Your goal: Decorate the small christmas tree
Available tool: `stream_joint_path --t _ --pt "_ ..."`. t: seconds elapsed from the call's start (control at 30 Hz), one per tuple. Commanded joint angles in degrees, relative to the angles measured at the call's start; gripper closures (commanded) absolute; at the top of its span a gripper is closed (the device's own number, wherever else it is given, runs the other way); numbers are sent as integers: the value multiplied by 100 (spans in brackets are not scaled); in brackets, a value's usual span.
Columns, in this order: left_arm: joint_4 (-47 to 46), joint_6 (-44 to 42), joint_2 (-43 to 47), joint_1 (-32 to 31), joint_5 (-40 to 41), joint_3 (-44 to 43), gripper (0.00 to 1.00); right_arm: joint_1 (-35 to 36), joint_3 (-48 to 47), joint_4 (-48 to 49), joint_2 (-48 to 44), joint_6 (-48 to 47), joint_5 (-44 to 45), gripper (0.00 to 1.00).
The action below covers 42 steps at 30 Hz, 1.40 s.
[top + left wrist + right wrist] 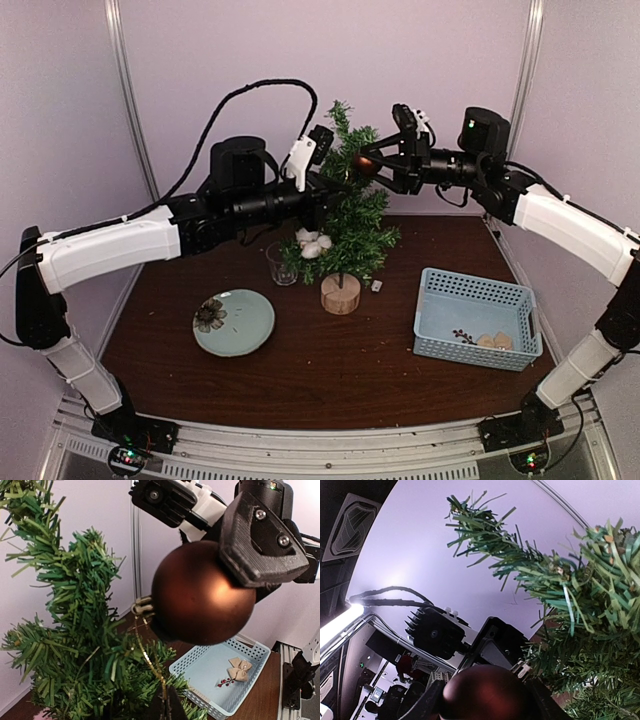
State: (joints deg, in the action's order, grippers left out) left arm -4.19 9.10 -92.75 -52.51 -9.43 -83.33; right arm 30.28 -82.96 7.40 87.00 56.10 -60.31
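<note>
Small christmas tree (350, 215) stands mid-tabletop toward the far edge, white puffs (312, 243) already on a low branch; right claw (378, 165) grips brown ball (200, 595) near its top, left claw (165, 706) looks closed on gold cord (147, 655); ball not yet hung, bow (239, 669) waits in basket (470, 352).

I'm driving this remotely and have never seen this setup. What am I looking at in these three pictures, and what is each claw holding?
Two robot arms share one table. The wide picture looks down from above and behind them. The other two come from a camera on each wrist. The right gripper clamps a brown ball ornament close beside the small christmas tree. The left gripper is shut, apparently pinching the ball's gold thread. On the table stand a drinking glass, a green plate and a blue basket with a bow inside.
</note>
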Motion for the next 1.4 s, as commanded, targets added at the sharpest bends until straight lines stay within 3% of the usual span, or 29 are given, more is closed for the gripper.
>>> stream_joint_path --t 0.0,1.37 --pt "-183 -38 195 -11 -11 -232 100 48 -198 72 -43 -116 -136 71" --pt "796 325 -187 181 -114 -797 100 100 -56 -341 -15 -312 144 73"
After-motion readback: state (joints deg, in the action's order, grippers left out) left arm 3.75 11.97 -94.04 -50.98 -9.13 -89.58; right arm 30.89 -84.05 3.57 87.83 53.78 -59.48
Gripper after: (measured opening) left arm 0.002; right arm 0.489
